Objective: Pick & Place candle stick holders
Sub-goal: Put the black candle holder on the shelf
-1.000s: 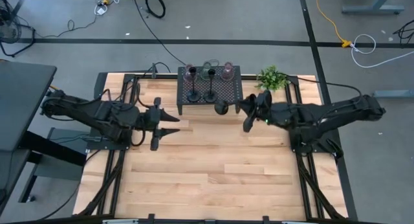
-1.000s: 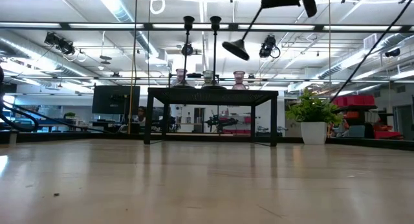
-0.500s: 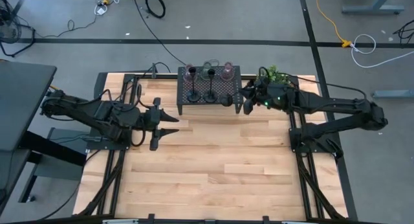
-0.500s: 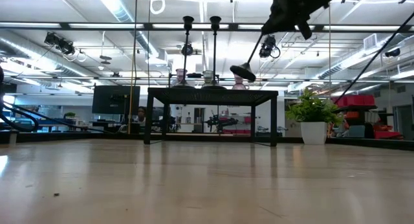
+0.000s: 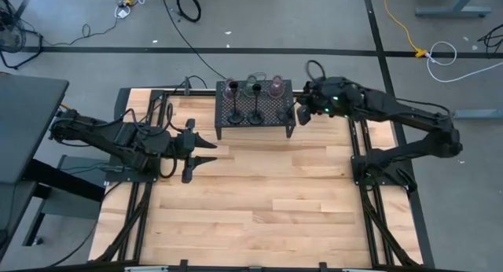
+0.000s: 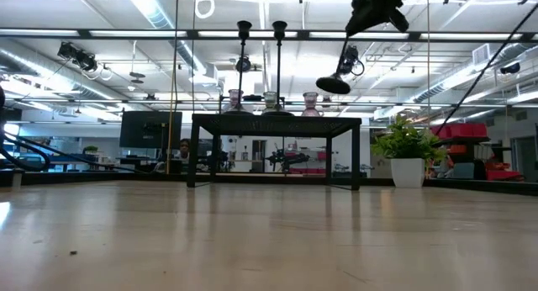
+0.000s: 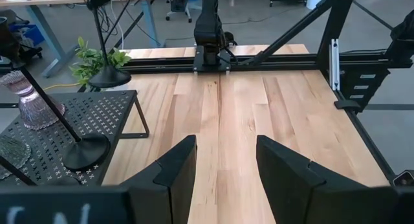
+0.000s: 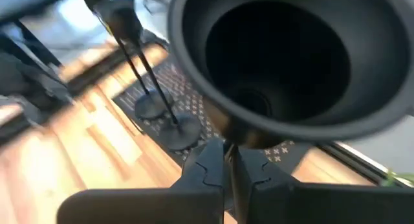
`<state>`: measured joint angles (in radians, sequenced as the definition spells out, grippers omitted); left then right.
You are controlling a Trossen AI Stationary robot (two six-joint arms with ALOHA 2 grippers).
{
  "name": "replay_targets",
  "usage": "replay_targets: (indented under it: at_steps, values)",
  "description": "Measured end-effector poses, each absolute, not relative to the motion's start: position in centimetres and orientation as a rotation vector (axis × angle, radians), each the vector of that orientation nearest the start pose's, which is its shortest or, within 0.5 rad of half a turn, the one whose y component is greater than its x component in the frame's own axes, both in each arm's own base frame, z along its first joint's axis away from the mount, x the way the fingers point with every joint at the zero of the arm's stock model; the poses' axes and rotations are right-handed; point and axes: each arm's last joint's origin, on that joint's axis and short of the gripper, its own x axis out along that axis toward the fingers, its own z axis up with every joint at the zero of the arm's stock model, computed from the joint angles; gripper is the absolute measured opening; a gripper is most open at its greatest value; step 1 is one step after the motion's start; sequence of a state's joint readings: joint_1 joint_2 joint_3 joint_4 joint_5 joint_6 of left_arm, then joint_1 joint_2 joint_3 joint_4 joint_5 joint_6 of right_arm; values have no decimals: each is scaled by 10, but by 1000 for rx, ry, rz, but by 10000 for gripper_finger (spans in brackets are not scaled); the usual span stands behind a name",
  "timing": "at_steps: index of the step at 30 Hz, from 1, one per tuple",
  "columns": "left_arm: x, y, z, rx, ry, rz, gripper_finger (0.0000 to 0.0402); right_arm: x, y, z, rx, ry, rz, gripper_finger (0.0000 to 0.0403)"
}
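From above, the table (image 5: 259,201) is made of pale wood planks with dark rails down both sides. The floor around it is grey, with black tape lines and loose cables. A black rack (image 5: 254,107) sits at the far middle of the table. Two black stems (image 5: 244,108) stand on it, and three little glass holders (image 5: 253,86) line its far edge. The right claw (image 5: 302,113) is up by the right end of the rack. It pinches a third stem (image 5: 302,115). The left claw (image 5: 206,152) waits over the left part of the table, with its fingers spread.

From table height, the wood looks smooth and shiny. Behind it is a big room with white pipes, long lights, screens and shelves. The rack stands on thin legs with the two stems tall on top. A pink, a green and a pink glass holder stand in a row there. The third stem hangs tilted in the air, high over the right end of the rack, with its round base (image 6: 334,84) pointing down and left. A plant (image 6: 408,141) in a white pot stands right of the rack.

The left wrist view shows spread fingers over bare planks. The rack and plant are off to one side.

The right wrist view shows the claw pressed on the thin stem, just under its cup-shaped top.
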<state>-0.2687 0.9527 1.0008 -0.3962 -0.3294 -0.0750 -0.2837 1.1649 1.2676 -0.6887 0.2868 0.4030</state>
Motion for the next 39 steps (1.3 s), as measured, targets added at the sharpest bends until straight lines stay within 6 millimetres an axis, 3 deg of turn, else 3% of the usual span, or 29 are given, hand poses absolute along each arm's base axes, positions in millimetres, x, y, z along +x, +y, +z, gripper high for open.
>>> replay_targets:
  at_steps: [8,16,39]
  values:
    - [194,-44,358,29,332,72,165,266,-91,376,362,753,-702,0]
    - [194,-44,357,30,336,73,165,302,-105,377,330,791,-628,0]
    - [193,-44,354,17,367,58,165,304,-111,370,340,837,-643,0]
